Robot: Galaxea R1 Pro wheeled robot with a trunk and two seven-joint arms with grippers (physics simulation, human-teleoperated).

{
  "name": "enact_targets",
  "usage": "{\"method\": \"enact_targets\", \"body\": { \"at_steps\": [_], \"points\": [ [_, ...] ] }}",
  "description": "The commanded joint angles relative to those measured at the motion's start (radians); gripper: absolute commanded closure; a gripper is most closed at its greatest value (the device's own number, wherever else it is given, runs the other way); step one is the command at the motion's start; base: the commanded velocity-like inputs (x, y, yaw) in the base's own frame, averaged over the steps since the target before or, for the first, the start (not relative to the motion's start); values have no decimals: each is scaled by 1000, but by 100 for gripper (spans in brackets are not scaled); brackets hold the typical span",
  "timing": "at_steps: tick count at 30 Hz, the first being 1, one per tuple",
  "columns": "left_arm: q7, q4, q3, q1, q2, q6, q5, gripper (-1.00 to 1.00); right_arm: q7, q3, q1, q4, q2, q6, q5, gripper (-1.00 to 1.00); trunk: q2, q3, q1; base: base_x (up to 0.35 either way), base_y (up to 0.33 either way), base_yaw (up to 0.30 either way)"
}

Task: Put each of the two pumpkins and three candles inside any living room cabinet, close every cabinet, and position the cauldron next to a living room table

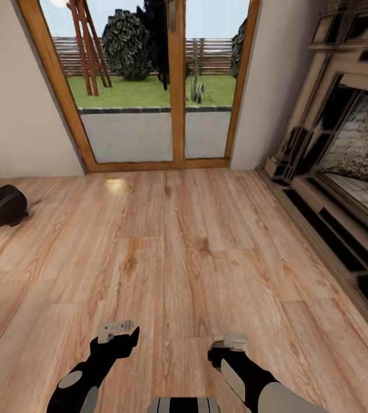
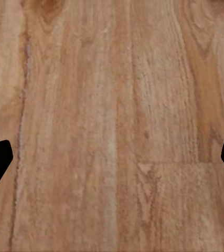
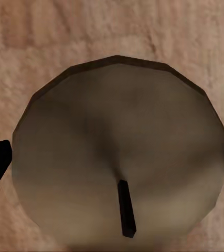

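Observation:
The black cauldron (image 1: 0, 205) sits on the wooden floor at the far left, close to the wall and well away from both arms. In the right wrist view a squat pale candle (image 3: 117, 157) with a dark wick lies between the two dark fingertips of my right gripper (image 3: 112, 168), which is shut on it. From the head camera that gripper (image 1: 228, 347) hangs low at the lower right, a pale candle edge (image 1: 231, 340) showing at its tip. My left gripper (image 1: 117, 335) (image 2: 112, 163) is open over bare floor, fingers wide apart.
A glazed wooden door (image 1: 175, 86) onto a garden fills the far wall. A stone fireplace surround (image 1: 344, 172) with a low stepped hearth runs along the right side. Open wooden floor (image 1: 178, 241) stretches between them.

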Motion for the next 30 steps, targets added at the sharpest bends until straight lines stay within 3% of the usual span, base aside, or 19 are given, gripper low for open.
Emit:
{"method": "enact_targets", "body": {
  "at_steps": [1, 15, 30],
  "points": [
    [9, -1, -1, 0, 0, 4, 11, -100, -7, 8, 0, -2, -1, 5, -9, 100, 0, 3, -1, 0, 0, 0],
    [11, 3, 0, -2, -1, 7, 11, -100, -8, 6, 9, -88, -3, 4, -9, 100, 3, 57, -7, 0, 0, 0],
    [11, 2, -2, -1, 0, 13, 11, -100, -9, 6, 9, -92, -7, 6, -10, 100, 3, 57, -7, 0, 0, 0]
  ]
}}
